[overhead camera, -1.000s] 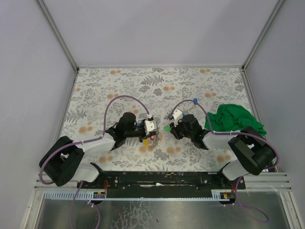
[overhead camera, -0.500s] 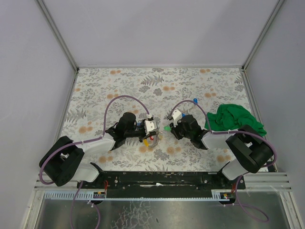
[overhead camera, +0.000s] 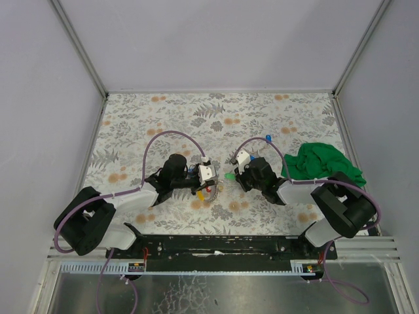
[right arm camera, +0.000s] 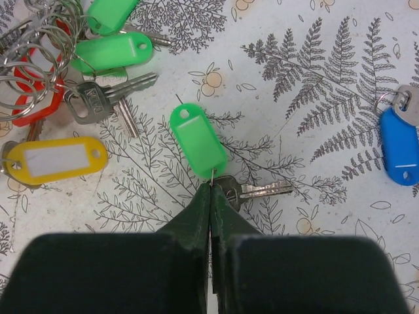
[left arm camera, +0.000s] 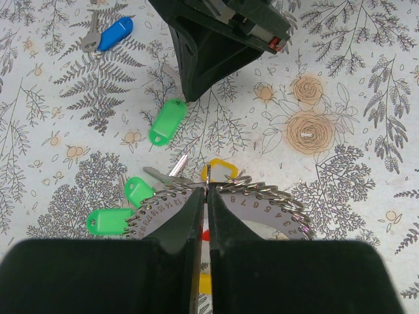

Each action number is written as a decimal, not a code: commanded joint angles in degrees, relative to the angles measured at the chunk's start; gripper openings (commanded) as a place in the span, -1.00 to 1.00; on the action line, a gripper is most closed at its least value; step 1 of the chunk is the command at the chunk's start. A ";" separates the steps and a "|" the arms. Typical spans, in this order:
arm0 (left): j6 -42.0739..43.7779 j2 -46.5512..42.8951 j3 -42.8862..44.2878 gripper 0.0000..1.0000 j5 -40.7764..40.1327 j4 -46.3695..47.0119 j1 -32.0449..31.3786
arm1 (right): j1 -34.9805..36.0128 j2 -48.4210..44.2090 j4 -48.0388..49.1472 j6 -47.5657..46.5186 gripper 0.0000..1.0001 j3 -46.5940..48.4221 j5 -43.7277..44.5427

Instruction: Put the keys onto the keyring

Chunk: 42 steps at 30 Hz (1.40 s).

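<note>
Keyring lies mid-table on the floral-printed tabletop, with both my arms stretched low toward it. From my left wrist, my left gripper is clamped on its thin, numbered metal arc. From my right wrist, my right gripper is pinched tight on a green-tagged key, with a glossy plastic tag and a silver blade.

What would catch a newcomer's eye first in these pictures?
The crumpled bright green cloth on the right of the overhead view stands out first. Near the middle, the right hand is shut on a small metal key with a green plastic tag, and the left hand pinches the thin grey metal keyring.
</note>
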 commanded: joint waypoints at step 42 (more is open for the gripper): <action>-0.11 -1.41 1.23 -1.00 1.41 3.21 0.43 | 0.59 9.80 -80.50 -0.16 -0.98 45.31 0.71</action>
